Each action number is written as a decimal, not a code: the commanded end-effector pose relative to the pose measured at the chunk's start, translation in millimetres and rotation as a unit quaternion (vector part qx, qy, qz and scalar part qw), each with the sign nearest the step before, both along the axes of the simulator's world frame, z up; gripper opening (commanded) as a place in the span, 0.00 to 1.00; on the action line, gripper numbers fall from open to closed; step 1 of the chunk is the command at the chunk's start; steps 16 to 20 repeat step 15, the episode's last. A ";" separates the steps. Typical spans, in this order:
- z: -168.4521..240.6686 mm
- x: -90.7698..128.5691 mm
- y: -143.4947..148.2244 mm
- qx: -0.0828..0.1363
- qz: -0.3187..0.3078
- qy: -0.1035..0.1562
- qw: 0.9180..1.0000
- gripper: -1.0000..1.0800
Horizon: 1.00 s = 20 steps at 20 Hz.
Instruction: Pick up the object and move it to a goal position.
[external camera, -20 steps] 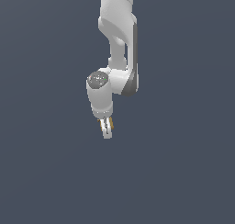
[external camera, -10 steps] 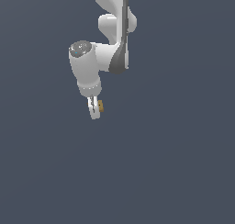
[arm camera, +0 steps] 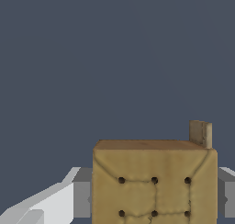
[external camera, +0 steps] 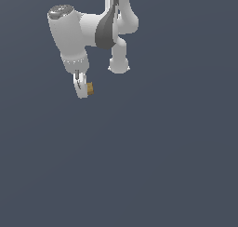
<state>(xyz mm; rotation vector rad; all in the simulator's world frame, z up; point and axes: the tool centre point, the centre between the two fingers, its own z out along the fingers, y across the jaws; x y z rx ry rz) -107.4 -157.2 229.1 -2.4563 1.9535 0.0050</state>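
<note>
Carrying step, by my judgement: your gripper holds the tan cube pinched between its fingers. Next, keep that grip until the unseen goal.

Lighting was flat and even, moderately dim, against a uniform slate-grey backdrop with no cast shadows. The arm was brightest on its upper faces and shaded grey underneath, so the light came from above. No glare, no motion blur, no edge distortion. The wrist view was soft and low-res; the cube texture looked smeared.
</note>
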 end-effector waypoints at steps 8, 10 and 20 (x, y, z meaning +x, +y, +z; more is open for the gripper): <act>50.1 -30.2 -30.6 -0.002 0.000 0.000 1.000 0.00; 55.9 -33.2 -33.9 -0.002 0.000 0.000 1.000 0.00; 61.8 -35.2 -37.3 -0.002 0.001 0.000 1.000 0.00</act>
